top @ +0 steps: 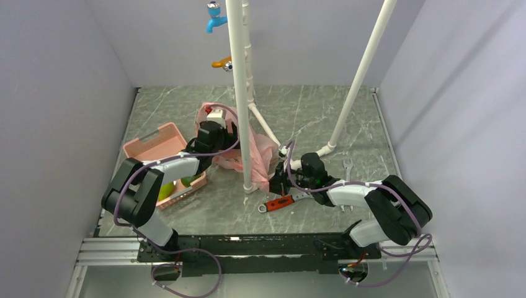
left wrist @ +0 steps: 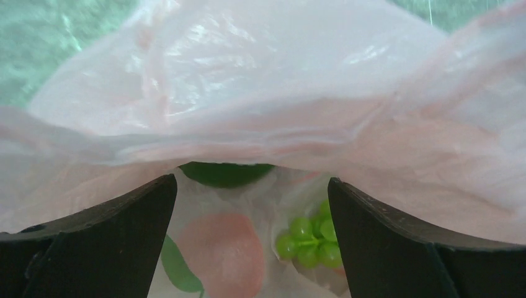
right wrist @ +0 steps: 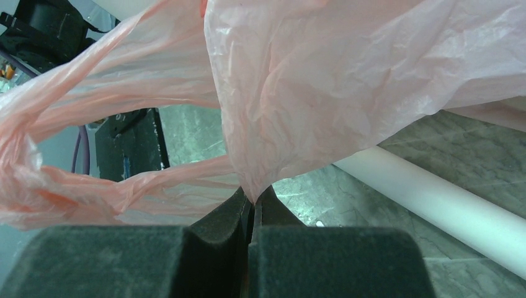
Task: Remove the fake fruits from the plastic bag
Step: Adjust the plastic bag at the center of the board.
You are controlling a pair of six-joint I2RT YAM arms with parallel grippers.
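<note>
The pink plastic bag (top: 257, 152) lies crumpled round the foot of a white pipe. My left gripper (top: 224, 152) is at its left side, jaws open. In the left wrist view the open gripper (left wrist: 251, 180) looks under the bag's film (left wrist: 260, 93). Inside lie a bunch of green grapes (left wrist: 310, 239), a dark green fruit (left wrist: 226, 172) and a pink peach shape with a green leaf (left wrist: 220, 251). Nothing is between the fingers. My right gripper (top: 277, 183) is shut on a fold of the bag (right wrist: 310, 81), pinched at the fingertips (right wrist: 254, 197). Two green fruits (top: 170, 188) sit in the pink basket.
A rigid pink slotted basket (top: 155, 144) stands left of the bag. White pipes (top: 239, 93) rise from the table, one slanting (top: 363, 74). A red-handled wrench (top: 282, 202) and a small spanner (top: 347, 167) lie near my right arm. Blue (top: 215, 18) and orange (top: 222, 62) taps hang behind.
</note>
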